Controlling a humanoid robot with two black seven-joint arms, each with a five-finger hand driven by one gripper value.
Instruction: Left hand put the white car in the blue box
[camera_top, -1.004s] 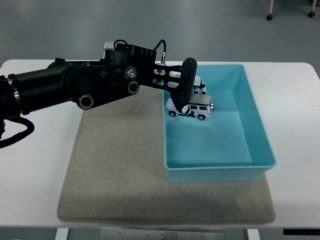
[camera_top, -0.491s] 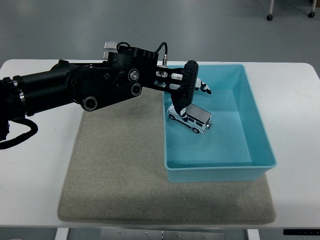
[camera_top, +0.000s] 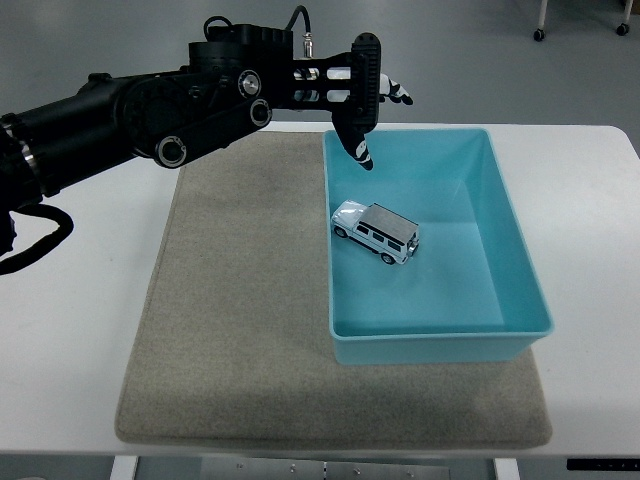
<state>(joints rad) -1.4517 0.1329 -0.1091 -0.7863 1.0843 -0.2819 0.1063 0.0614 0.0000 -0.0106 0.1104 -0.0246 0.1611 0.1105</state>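
The white toy car (camera_top: 377, 232) rests on the floor of the blue box (camera_top: 520, 255), in the box's left half, standing on its wheels and turned at a slant. My left hand (camera_top: 372, 105) hovers above the box's far left corner, well above the car and apart from it. Its fingers are spread and hold nothing. The black left arm stretches in from the picture's left edge. No right arm shows.
The blue box sits on the right part of a grey felt mat (camera_top: 240, 310) that covers the middle of the white table (camera_top: 70, 320). Grey floor lies beyond the table's far edge.
My left hand has let go of the car and risen up and back toward the box's far left corner. The car dropped onto the box floor and lies there at a slant.
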